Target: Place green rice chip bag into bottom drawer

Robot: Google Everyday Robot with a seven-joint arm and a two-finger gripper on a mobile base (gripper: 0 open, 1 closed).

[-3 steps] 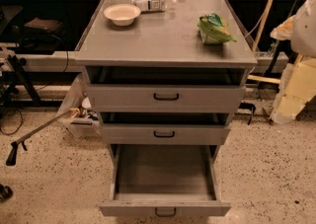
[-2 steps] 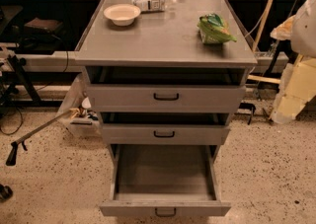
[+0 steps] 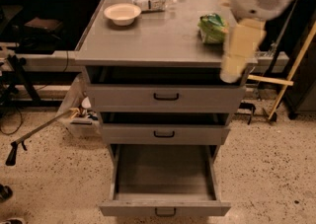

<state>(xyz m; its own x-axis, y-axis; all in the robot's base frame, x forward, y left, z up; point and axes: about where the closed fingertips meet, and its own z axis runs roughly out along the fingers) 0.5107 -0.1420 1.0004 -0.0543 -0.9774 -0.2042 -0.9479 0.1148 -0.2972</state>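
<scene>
Step in hand: approach for pickup. The green rice chip bag (image 3: 212,27) lies ungrasped on the table (image 3: 148,40), right side. The gripper (image 3: 231,71) hangs just beside it, nearer the front edge; whether spread or closed cannot be told. The bottom drawer (image 3: 164,199) stands open. Next move likely calls for alignment over the bag.

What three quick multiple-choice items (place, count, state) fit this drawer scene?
1. Where is the green rice chip bag?
A. On the cabinet, right side of its top
B. In a drawer
C. On the floor

2. How many drawers does the cabinet have?
A. Two
B. Three
C. Four

3. The bottom drawer is:
A. Shut
B. Pulled open, nothing inside
C. Open, bag inside

Answers:
1. A: the bag lies on top, near the gripper, which hangs at the right front corner.
2. B: three handled fronts are stacked.
3. B: its bare floor shows.
</scene>
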